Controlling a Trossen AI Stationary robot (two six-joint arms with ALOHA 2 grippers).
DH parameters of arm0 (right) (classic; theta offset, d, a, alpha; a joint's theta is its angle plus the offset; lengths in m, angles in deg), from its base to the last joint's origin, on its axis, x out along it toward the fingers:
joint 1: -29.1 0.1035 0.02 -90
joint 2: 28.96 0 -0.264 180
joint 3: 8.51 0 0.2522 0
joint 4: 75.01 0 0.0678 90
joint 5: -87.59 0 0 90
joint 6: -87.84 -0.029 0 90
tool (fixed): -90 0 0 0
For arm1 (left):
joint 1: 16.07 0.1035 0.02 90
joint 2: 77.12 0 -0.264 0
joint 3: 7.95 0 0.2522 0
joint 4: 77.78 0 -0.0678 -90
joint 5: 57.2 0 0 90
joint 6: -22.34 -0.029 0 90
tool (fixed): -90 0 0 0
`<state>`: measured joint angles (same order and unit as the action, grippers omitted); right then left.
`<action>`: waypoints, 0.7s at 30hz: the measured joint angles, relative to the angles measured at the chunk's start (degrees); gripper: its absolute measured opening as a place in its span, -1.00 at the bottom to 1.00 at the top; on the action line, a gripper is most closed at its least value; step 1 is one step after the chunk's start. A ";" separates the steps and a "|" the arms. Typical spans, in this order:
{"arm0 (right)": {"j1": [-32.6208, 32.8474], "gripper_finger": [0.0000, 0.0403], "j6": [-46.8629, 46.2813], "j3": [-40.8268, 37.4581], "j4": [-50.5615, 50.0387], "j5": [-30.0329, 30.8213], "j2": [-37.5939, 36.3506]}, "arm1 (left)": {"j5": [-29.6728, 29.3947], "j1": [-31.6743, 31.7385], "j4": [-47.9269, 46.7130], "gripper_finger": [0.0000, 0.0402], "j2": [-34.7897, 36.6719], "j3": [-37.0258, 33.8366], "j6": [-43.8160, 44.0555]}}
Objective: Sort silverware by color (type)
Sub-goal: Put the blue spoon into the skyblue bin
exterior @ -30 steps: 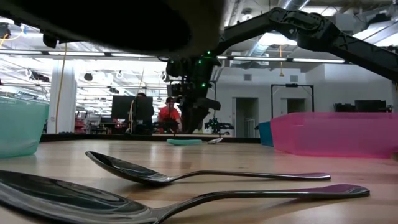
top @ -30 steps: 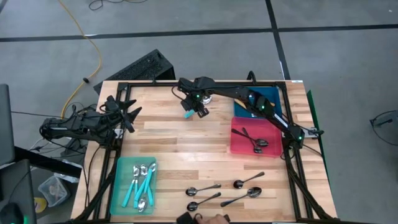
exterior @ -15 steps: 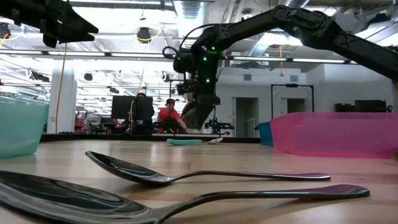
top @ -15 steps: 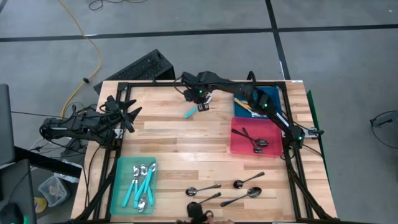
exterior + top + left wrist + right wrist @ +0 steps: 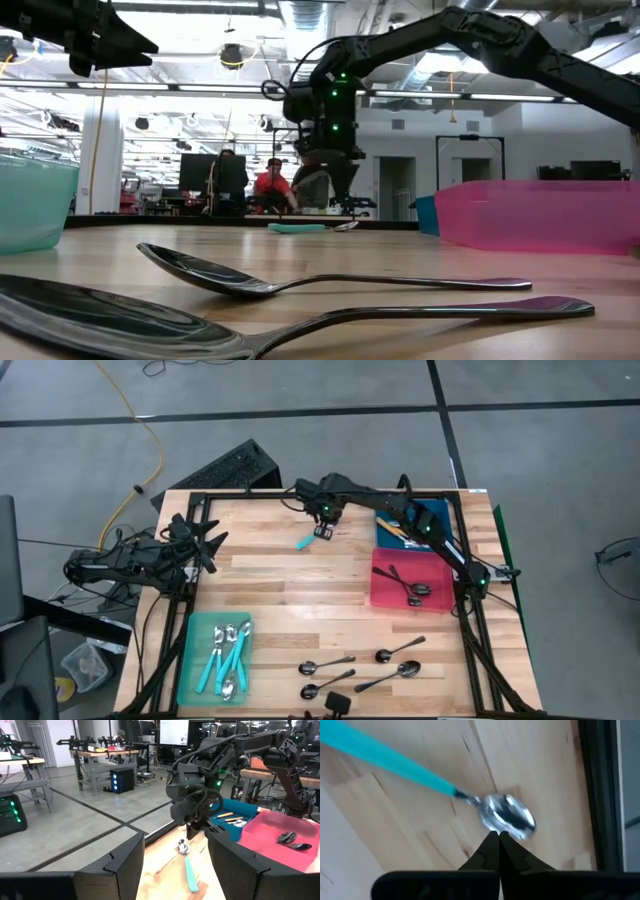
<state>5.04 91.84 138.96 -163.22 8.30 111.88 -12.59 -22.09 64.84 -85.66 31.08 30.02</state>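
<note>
The right tool [image 5: 324,531] is hovering with its fingers pressed together and gripping nothing, just above the shiny bowl of the teal-handled spoon [image 5: 306,541] lying loose on the wooden surface [image 5: 300,600], seemingly because its grasp missed.

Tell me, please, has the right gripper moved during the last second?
Yes. The right gripper has shifted toward the table's far edge, to above the bowl of the teal-handled spoon.
</note>
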 joint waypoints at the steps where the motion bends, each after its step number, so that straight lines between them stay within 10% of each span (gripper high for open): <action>1: 0.21 -0.93 -0.11 0.00 1.76 -1.08 0.00 | 0.00 0.01 0.00 0.02 0.00 -0.02 0.00; 21: 4.89 -0.92 5.62 -0.07 21.06 -14.92 -8.31 | 0.01 0.01 0.00 0.02 0.00 0.00 0.02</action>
<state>9.94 97.46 138.90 -142.16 -6.62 103.57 -12.58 -22.07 64.84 -85.66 31.08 30.04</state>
